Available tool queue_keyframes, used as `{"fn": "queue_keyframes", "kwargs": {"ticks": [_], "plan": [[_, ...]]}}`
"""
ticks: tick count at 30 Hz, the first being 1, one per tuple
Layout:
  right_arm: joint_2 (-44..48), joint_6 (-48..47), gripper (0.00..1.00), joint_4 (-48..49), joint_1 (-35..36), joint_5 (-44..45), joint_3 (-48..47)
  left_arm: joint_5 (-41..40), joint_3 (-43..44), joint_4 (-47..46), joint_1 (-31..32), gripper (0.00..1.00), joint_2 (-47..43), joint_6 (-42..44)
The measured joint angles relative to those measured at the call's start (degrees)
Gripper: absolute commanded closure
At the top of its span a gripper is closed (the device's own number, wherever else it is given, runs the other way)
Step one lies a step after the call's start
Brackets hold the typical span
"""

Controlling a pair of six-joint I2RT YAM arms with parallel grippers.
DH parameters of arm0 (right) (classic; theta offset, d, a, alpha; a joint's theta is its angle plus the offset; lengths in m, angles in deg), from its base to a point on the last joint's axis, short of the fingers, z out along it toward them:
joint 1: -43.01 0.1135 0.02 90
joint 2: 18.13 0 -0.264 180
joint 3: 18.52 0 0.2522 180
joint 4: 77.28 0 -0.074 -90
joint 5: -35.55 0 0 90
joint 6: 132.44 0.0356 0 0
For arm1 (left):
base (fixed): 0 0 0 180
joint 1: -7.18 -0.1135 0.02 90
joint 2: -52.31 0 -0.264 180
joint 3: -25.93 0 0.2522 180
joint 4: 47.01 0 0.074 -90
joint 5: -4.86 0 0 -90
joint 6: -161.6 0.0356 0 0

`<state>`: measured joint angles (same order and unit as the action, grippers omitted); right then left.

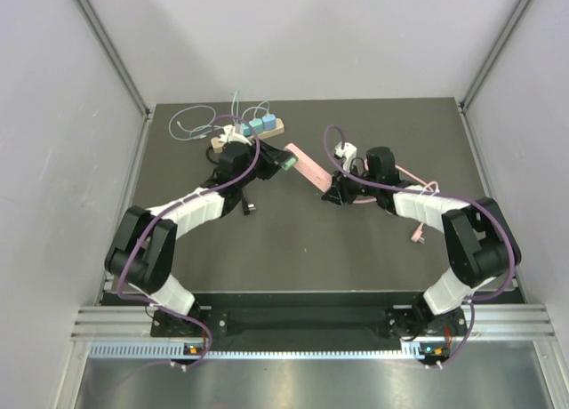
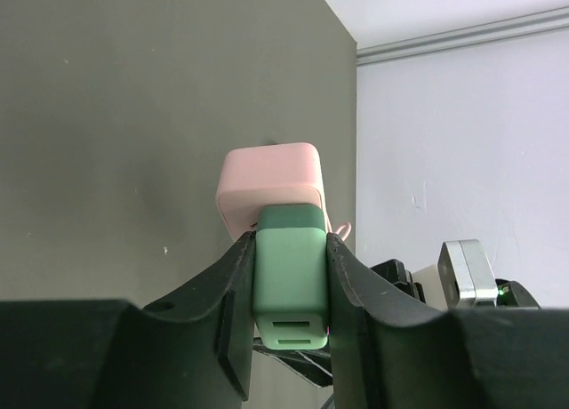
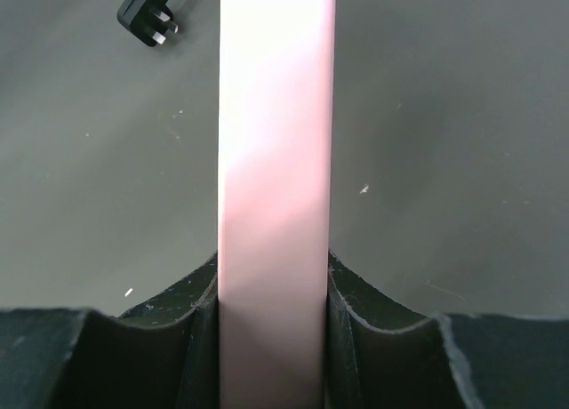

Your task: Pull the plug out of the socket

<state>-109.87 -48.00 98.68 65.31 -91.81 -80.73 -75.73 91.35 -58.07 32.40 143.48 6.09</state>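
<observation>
A pink socket strip (image 1: pixel 307 167) is held up at an angle above the middle of the dark table. A green plug (image 1: pixel 287 163) sits at its far left end. My left gripper (image 1: pixel 283 163) is shut on the green plug (image 2: pixel 289 280), and its fingers (image 2: pixel 233 284) press both sides. The plug's far end sits against the pink strip's end (image 2: pixel 271 180); no gap shows. My right gripper (image 1: pixel 334 193) is shut on the strip's near right end. In the right wrist view the strip (image 3: pixel 276 142) runs up between the closed fingers (image 3: pixel 200 293).
A wooden strip with blue plugs (image 1: pixel 253 126) and pale cables (image 1: pixel 191 120) lies at the back left. A white camera mount sits behind the right gripper. A black three-pin plug (image 3: pixel 147 16) lies near the left arm. A pink cable (image 1: pixel 416 231) trails at the right.
</observation>
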Motion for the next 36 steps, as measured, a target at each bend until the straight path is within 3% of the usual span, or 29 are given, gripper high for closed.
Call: {"fn": "queue_keyframes", "kwargs": {"ticks": [4, 6, 11, 14, 20, 25, 28, 29, 30, 36], "plan": [[0.0, 0.0, 0.68, -0.2, 0.0, -0.2, 0.0, 0.5, 0.0, -0.3, 0.0, 1.00, 0.1, 0.0], [0.0, 0.0, 0.59, -0.2, 0.0, -0.4, 0.0, 1.0, 0.0, -0.7, -0.1, 1.00, 0.1, 0.1], [0.0, 0.2, 0.42, 0.4, 0.0, -3.3, -0.5, 4.2, 0.0, -1.1, 0.0, 1.00, 0.2, 1.5], [0.0, 0.7, 0.41, 0.7, 0.0, -4.9, -0.9, 5.7, -0.3, -1.4, 0.2, 1.00, 0.2, 2.0], [-0.7, 3.0, 0.44, 1.9, 0.0, -6.6, -1.2, 7.8, -0.5, -2.0, 0.9, 1.00, 0.2, 2.6], [-1.2, 5.6, 0.54, 2.7, 0.0, -6.6, -1.5, 8.9, -0.4, -2.2, 2.6, 1.00, 0.6, 3.0], [-1.6, 6.9, 0.73, 2.6, 0.0, -5.6, -1.7, 9.1, -0.2, -2.4, 3.5, 1.00, 1.3, 3.3], [-1.8, 7.2, 0.89, 2.7, -0.1, -4.7, -1.7, 9.2, -0.2, -2.5, 3.8, 1.00, 1.3, 3.5], [-2.1, 7.2, 0.97, 2.8, -0.2, -4.2, -1.8, 8.8, -0.2, -2.4, 3.9, 1.00, 1.3, 3.7], [-2.2, 8.0, 1.00, 2.6, -0.2, -1.3, -1.9, 3.6, 0.0, -0.9, 5.5, 1.00, 1.2, 3.7]]}}
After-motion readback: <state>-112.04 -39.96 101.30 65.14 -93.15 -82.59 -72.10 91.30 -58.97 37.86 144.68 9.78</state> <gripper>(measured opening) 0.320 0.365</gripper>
